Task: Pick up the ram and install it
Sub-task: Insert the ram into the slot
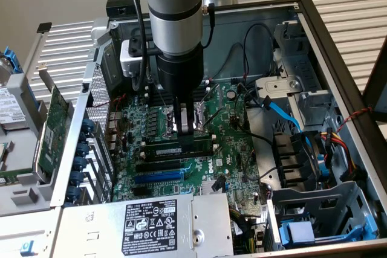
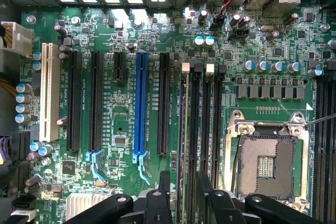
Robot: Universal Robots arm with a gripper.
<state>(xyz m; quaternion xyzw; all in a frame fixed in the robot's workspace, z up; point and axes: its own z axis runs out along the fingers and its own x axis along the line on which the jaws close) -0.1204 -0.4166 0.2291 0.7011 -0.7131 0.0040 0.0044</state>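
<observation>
Reaches straight down into the open computer case point(image 1: 338, 46) with the arm point(image 1: 172, 4), wrist upright above the motherboard point(image 1: 239, 146). Holds the gripper point(image 1: 187, 132) open, fingers parted and set one on each side of the ram point(image 1: 163, 148), gripping nothing. Cannot tell whether either fingertip touches the stick's top edge. Has the ram standing on edge on the motherboard, white label turned toward the exterior view's camera.

In the wrist view, straddles the ram point(image 2: 184, 124) with the gripper point(image 2: 184, 195), a gap showing between each finger and the thin green edge. Finds it in the outermost of four parallel memory slots point(image 2: 206, 129), just beside a long black expansion slot point(image 2: 164, 103) and farthest from the CPU socket point(image 2: 268, 163). Shows a blue slot point(image 2: 140, 103) and a white slot point(image 2: 49, 93) farther along on the expansion side.

Shows, beyond the perforated case wall at the exterior view's left, a green expansion card point(image 1: 51, 128) with a metal bracket, well apart from the gripper. Shows a labelled power supply point(image 1: 151, 222) along the case's near edge and a blue cable point(image 1: 284, 116) toward the exterior view's right. Sets the case on a slatted tabletop point(image 1: 351, 4).
</observation>
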